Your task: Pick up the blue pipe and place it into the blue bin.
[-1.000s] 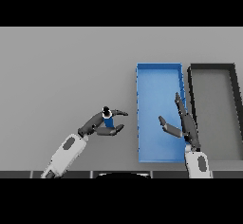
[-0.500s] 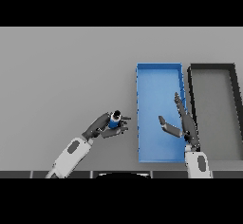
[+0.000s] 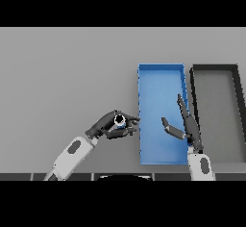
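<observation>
At bin's 9 o'clock, left hand (image 3: 109,127) gripping blue pipe (image 3: 120,121) has moved nearer blue bin (image 3: 161,77); drop next. Right hand (image 3: 186,125) open.

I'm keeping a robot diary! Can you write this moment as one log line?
left hand: shut on small blue pipe, beside bin | blue rectangular bin: no pipe inside | right hand: open over bin | step: carrying

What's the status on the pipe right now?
Left hand fingers curled round blue pipe, just left of blue bin. Right hand open over bin. Black bin beside it; nothing blocking.
</observation>
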